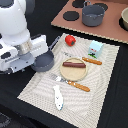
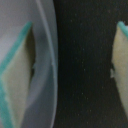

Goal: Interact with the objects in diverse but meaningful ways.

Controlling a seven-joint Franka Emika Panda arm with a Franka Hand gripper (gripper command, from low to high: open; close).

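Gripper (image 1: 40,56) at left-centre of exterior view, over saucepan (image 1: 44,61) at placemat's (image 1: 100,95) left edge.

Jaws partly open; one finger (image 2: 17,75) inside pan wall, other outside. Nothing clamped yet.

Judgement: close squarely on rim, lift level.

Saucepan: grey, round, handle toward tomato (image 1: 70,40).

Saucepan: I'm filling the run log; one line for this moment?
gripper: open | over: grey saucepan | pan rim near one jaw, not clamped | tomato: apart
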